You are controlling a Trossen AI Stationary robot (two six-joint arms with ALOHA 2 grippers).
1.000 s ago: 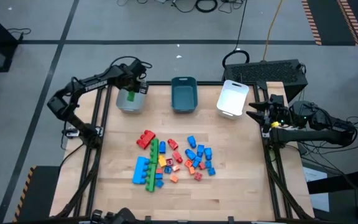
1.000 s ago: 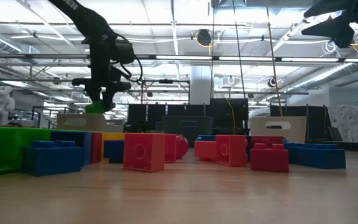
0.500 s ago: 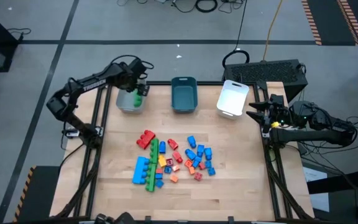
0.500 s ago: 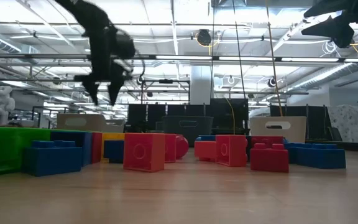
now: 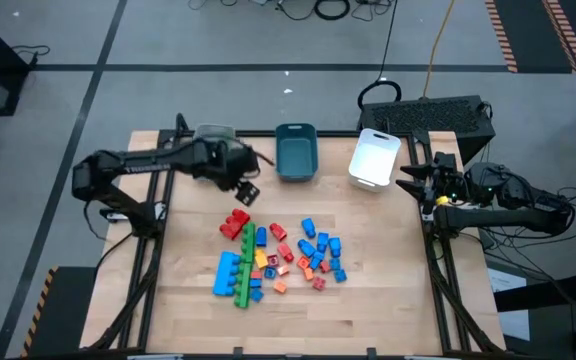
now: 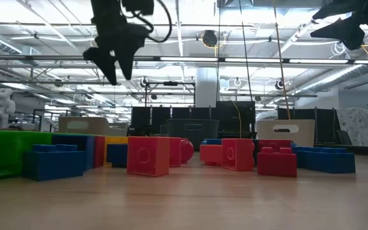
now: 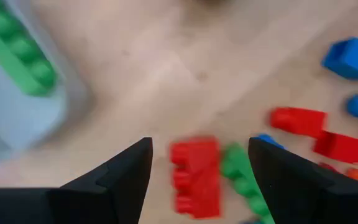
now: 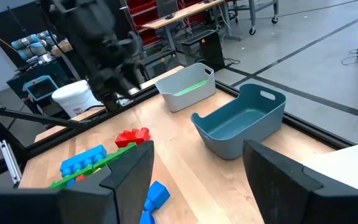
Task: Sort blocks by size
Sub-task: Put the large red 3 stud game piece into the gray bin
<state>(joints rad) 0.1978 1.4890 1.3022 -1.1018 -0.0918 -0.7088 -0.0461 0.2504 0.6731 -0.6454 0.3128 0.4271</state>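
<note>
We note the pale wooden counter (image 5: pixel 388 270) carrying three trays along its far edge; the grey rectangular plastic tray (image 8: pixel 187 86) sits at the left, mostly hidden under the left arm in the high view; the teal rectangular plastic tray (image 5: pixel 295 152) stands in the middle; the white rectangular plastic tray (image 5: pixel 375 158) stands at the right, a little askew.

The left hand (image 5: pixel 245 189) hangs above the counter between the grey tray and the pile, clear of both; its fingers stand apart and carry nothing; the left wrist view looks down between them onto a red studded plastic brick (image 7: pixel 194 174).

The right hand (image 5: pixel 409 180) waits off the right edge of the counter beside the white tray; its fingers stand apart and empty.

The plastic studded blocks (image 5: pixel 278 256) lie loose in a cluster at mid-counter; a long green studded bar (image 5: pixel 246 264) runs through the left of the cluster, with a blue studded brick (image 5: pixel 228 271) just beside it and the red brick at its far end; small blue, red and orange pieces spread to the right.

One long green studded brick (image 7: pixel 20 55) lies inside the grey tray.
</note>
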